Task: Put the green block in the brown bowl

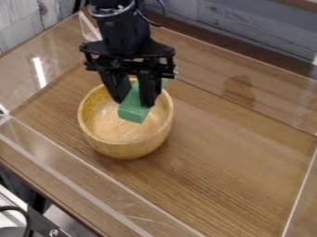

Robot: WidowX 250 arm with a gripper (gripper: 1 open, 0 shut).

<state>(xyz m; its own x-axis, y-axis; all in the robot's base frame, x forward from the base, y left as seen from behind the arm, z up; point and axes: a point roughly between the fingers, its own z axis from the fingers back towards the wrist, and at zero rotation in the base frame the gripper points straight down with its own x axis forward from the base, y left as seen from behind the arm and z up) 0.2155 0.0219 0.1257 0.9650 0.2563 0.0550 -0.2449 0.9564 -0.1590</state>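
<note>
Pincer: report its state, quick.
Pincer: closed on the green block, held over the brown bowl.

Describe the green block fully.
The green block is a plain, bright green bar with a matte look and straight edges. It hangs over the left half of the frame, tilted, its lower end in front of the inside of the brown bowl. The tool holds its upper part, hiding some of it. Whether its lower end touches the bowl, I cannot tell.
</note>
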